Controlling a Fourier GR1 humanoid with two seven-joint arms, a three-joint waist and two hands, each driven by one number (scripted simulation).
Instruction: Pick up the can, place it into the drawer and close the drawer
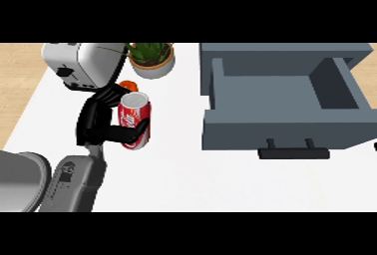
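The red can (135, 118) stands upright on the left part of the white counter (221, 184), silver top showing. My left hand (94, 118) is on the can's left side, its fingers and thumb curled round the can. The grey forearm comes in from the lower left. To the right, the grey drawer (283, 129) is pulled open toward me, its inside bare, with a dark handle (294, 152) on its front. I cannot tell whether the can rests on the counter or hangs just above it. My right hand does not show.
A silver toaster (80, 62) and a potted plant (152, 59) stand at the back left. An orange thing (131, 85) peeks out just behind the can. A grey rounded object (18, 179) sits at the lower left edge.
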